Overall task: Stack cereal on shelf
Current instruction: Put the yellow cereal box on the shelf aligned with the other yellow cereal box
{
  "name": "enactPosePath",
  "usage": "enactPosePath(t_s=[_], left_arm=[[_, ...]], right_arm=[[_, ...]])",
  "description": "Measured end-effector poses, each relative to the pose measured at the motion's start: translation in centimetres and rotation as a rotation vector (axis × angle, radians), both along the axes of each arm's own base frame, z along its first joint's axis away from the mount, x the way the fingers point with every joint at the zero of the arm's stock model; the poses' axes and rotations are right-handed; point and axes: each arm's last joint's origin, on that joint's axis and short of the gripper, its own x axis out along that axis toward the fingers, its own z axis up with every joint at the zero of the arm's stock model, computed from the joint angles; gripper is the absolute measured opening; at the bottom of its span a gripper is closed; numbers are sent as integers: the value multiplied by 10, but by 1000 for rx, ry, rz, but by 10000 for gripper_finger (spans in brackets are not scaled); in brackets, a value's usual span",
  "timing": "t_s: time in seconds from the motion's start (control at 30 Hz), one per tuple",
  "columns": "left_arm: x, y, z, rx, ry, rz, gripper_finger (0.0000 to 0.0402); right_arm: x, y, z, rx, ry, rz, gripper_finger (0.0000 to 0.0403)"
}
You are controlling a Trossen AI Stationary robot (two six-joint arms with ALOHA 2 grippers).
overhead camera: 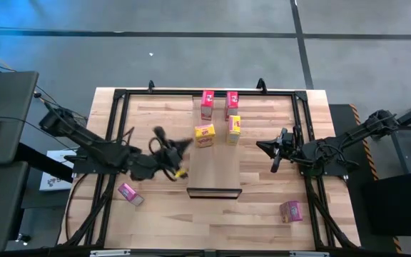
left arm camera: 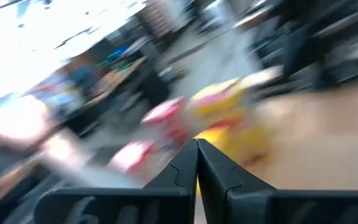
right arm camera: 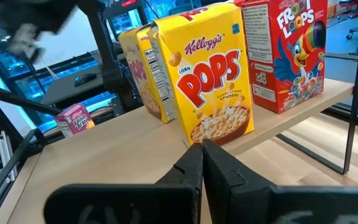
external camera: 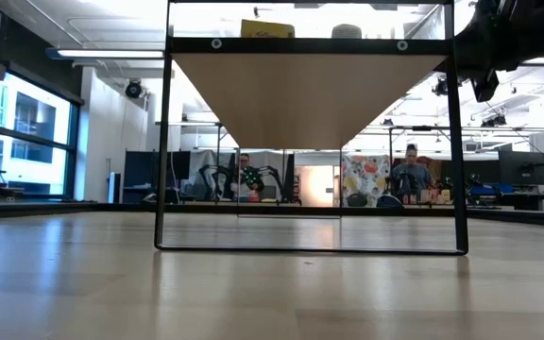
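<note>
The shelf (overhead camera: 216, 171) is a light-wood plank on a black frame at the table's middle, with its dark bar at the near end. On its far half stand two red cereal boxes (overhead camera: 207, 104) (overhead camera: 232, 104) and two yellow ones (overhead camera: 205, 134) (overhead camera: 234, 129). One pink box (overhead camera: 129, 193) lies on the table at near left, another (overhead camera: 290, 210) at near right. My left gripper (overhead camera: 188, 142) is shut and empty, just left of the left yellow box (left arm camera: 229, 115). My right gripper (right arm camera: 202, 148) is shut and empty, right of the shelf, facing the yellow box (right arm camera: 213, 81).
A black metal frame (overhead camera: 120, 96) runs around the tabletop. From table height, the shelf's black legs (external camera: 163, 142) and the plank's underside (external camera: 310, 94) fill the low view. People sit at desks in the room beyond (external camera: 246, 179). Bare wood lies near the front edge (overhead camera: 212, 228).
</note>
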Motion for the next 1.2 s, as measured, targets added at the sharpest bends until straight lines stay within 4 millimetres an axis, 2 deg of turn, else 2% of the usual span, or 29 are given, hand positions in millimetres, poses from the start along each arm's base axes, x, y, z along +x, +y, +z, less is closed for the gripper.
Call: enactPosePath(t_s=[0.1, 0.23, 0.4, 0.47, 0.57, 1.0, 1.2], left_arm=[[-14, 19, -7, -4, -18, 105, 0], [-22, 53, -27, -74, -16, 118, 0], [-20, 94, -39, -223, -19, -9, 0], [-18, 105, -46, -266, 1, -44, 0], [-14, 117, -55, -275, 44, -8, 0], [10, 122, -89, -342, 158, -58, 0], [13, 118, -99, -394, 194, -59, 0]], right_arm=[[0, 0, 0, 14, -1, -2, 0], [0, 0, 0, 16, -5, -2, 0], [0, 0, 0, 16, -5, -7, 0], [0, 0, 0, 15, -6, -16, 0], [0, -1, 0, 12, -2, -24, 0], [0, -1, -1, 10, 4, -24, 0], [0, -1, -1, 10, 4, -24, 0]])
